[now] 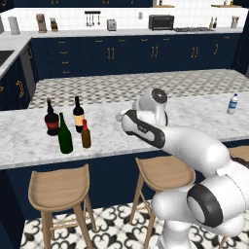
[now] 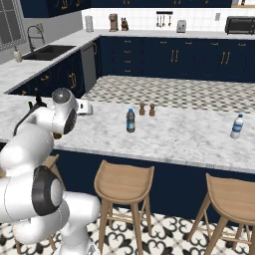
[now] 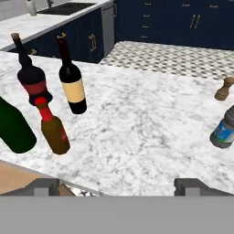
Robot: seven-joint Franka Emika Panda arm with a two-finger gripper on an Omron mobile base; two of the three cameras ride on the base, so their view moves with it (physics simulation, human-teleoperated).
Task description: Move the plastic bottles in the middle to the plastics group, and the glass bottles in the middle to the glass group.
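Observation:
My gripper (image 3: 118,186) hangs open over the marble counter with nothing between its fingers, to the right of the dark bottles. A tall plain green bottle (image 1: 64,134) and a shorter amber bottle with a red cap (image 1: 86,135) stand close in front of two wine bottles. One wine bottle is squat with a red label (image 1: 51,119), the other slimmer with a yellow label (image 1: 78,115). All four show at the left of the hand view, the amber bottle (image 3: 54,129) nearest. A bluish plastic bottle (image 2: 130,121) stands mid-counter. A pale water bottle (image 2: 237,126) stands far right.
Two small wooden shakers (image 2: 147,109) stand behind the bluish bottle. Wooden stools (image 1: 59,187) line the counter's near side under its edge. A wide stretch of bare marble (image 3: 137,128) lies between the dark bottles and the bluish bottle (image 3: 224,130).

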